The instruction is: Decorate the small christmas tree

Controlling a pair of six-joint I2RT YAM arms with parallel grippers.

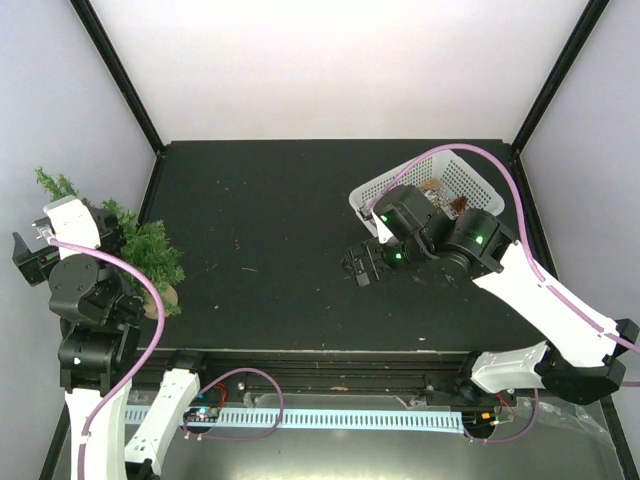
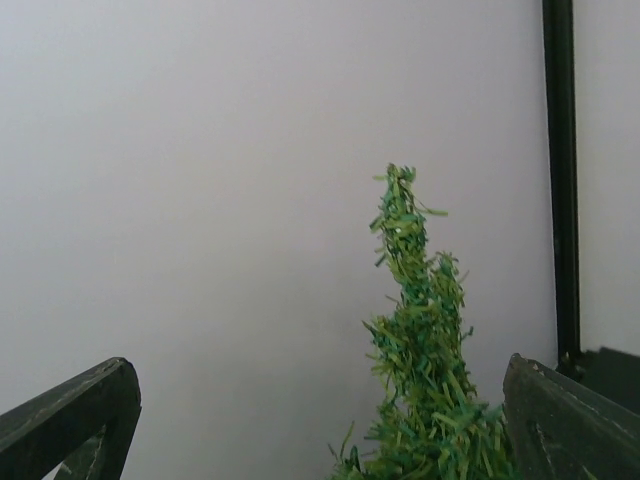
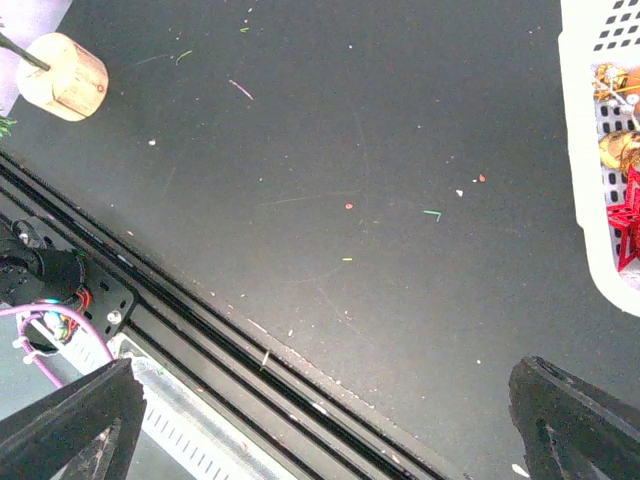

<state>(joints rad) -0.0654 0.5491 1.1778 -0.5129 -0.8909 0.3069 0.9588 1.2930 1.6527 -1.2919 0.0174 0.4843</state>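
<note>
The small christmas tree (image 1: 148,250) is tilted at the table's left edge, its wood disc base (image 1: 170,296) on the table and its tip toward the left wall. My left gripper (image 1: 100,226) is at the tree. In the left wrist view my left gripper (image 2: 320,420) is open wide, and the tree's top (image 2: 420,340) rises between the fingers, close to the right finger (image 2: 560,420). My right gripper (image 1: 358,265) is open and empty above the bare table, left of the white basket (image 1: 385,185). The right wrist view shows my right gripper (image 3: 320,420) open, with the tree's base (image 3: 62,62) far off.
The white basket's wall (image 3: 585,150) holds gold and red ornaments (image 3: 625,150). Black frame posts stand at the back corners (image 1: 115,75). The table's front rail (image 3: 200,330) runs below the right gripper. Small bits of debris dot the black tabletop.
</note>
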